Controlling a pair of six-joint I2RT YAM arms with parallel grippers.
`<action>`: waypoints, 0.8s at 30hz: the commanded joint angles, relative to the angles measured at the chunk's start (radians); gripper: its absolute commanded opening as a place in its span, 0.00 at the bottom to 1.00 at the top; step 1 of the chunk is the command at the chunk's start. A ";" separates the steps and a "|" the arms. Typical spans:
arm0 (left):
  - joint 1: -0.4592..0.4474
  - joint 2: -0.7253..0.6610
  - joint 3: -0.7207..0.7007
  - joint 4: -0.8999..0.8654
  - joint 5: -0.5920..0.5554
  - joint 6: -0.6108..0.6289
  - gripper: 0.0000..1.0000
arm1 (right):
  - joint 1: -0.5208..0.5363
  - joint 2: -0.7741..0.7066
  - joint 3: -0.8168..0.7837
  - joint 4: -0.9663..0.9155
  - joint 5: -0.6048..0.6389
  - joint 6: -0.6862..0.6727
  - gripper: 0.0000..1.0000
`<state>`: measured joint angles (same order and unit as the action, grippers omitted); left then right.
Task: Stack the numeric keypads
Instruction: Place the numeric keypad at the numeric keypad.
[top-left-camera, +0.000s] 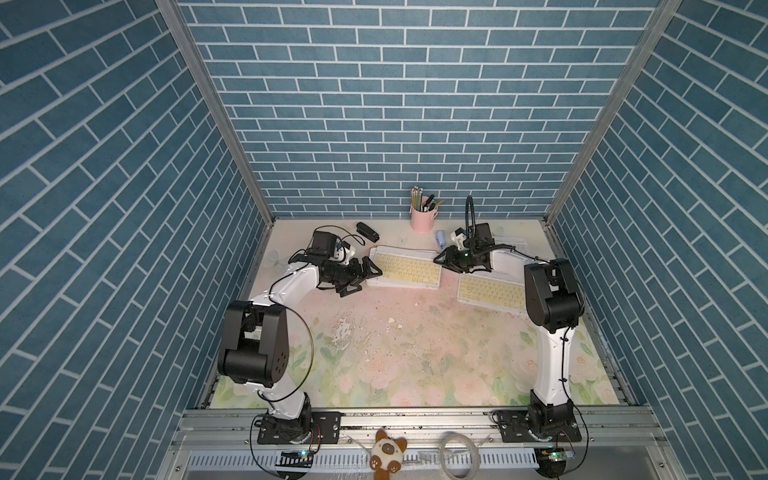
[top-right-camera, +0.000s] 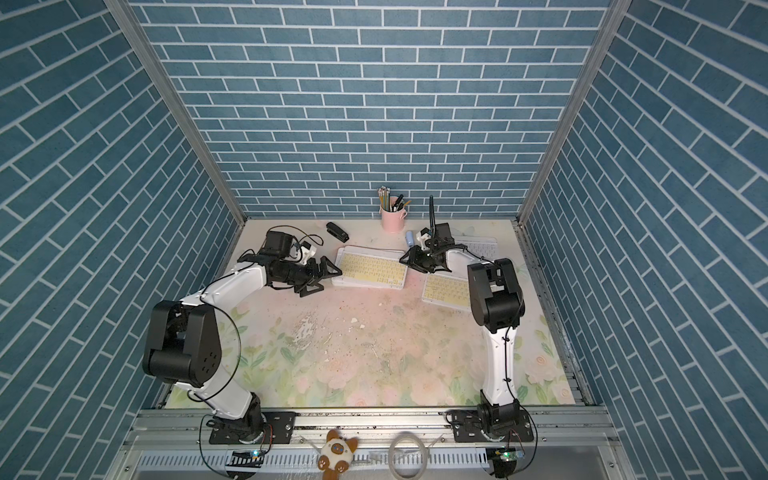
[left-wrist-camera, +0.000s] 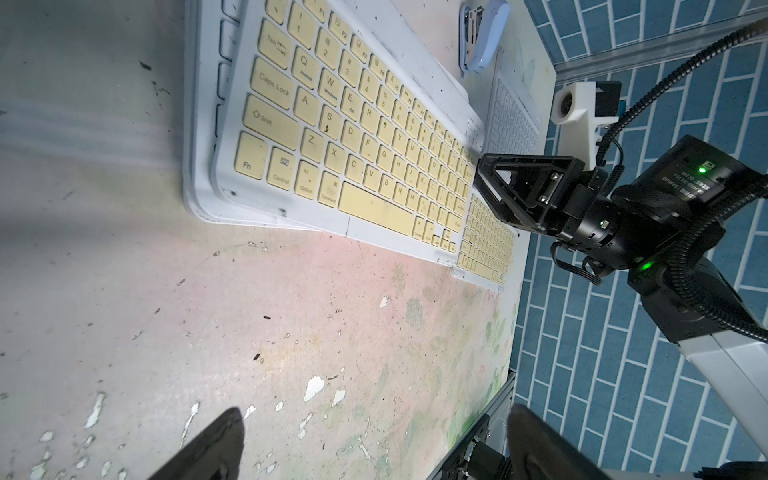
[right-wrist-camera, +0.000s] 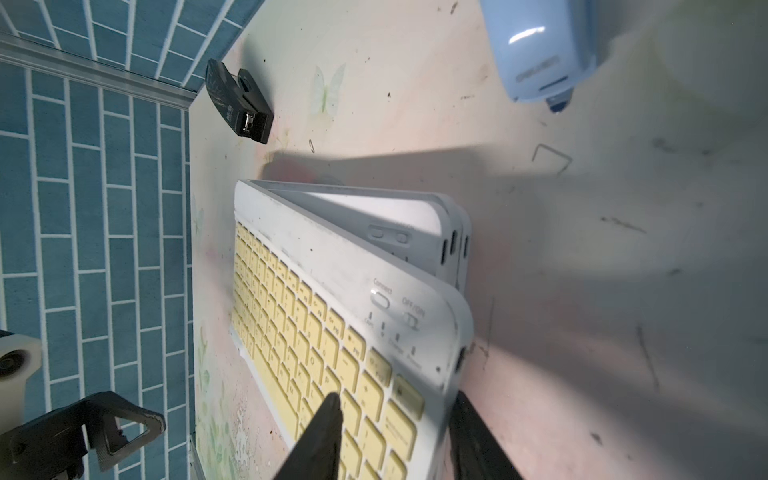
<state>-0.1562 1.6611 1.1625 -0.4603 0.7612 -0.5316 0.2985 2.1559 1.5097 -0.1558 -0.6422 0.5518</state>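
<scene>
A keypad with pale yellow keys (top-left-camera: 405, 270) (top-right-camera: 372, 270) (left-wrist-camera: 353, 137) tops a small stack at the back middle in both top views. Its right end tilts up off two white-framed keypads (right-wrist-camera: 415, 224) beneath. My right gripper (top-left-camera: 439, 261) (right-wrist-camera: 397, 405) is part open around that raised end, one finger on the keys, the other under the edge. My left gripper (top-left-camera: 368, 280) (left-wrist-camera: 374, 449) stands open just off the stack's left end, holding nothing. Another yellow keypad (top-left-camera: 490, 294) (left-wrist-camera: 484, 237) lies flat to the right. A white keypad (top-right-camera: 482, 247) lies behind my right arm, partly hidden.
A black stapler (top-left-camera: 368, 232) (right-wrist-camera: 239, 102) lies behind the stack on the left. A pale blue stapler (top-left-camera: 440, 239) (right-wrist-camera: 536, 50) is close behind my right gripper. A pink pencil cup (top-left-camera: 422, 218) stands at the back wall. Blue brick walls enclose three sides.
</scene>
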 joint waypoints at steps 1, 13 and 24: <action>-0.005 0.012 -0.014 -0.004 0.009 0.009 1.00 | -0.004 0.002 0.060 -0.043 0.015 -0.054 0.44; -0.004 0.014 -0.016 -0.005 0.011 0.012 1.00 | 0.004 0.030 0.145 -0.103 0.028 -0.041 0.44; -0.156 -0.017 0.132 -0.059 -0.066 0.073 1.00 | -0.067 -0.329 -0.169 -0.164 0.238 -0.049 0.70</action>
<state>-0.2577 1.6623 1.2484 -0.5232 0.7231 -0.4770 0.2798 1.9614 1.4117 -0.2806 -0.4915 0.5209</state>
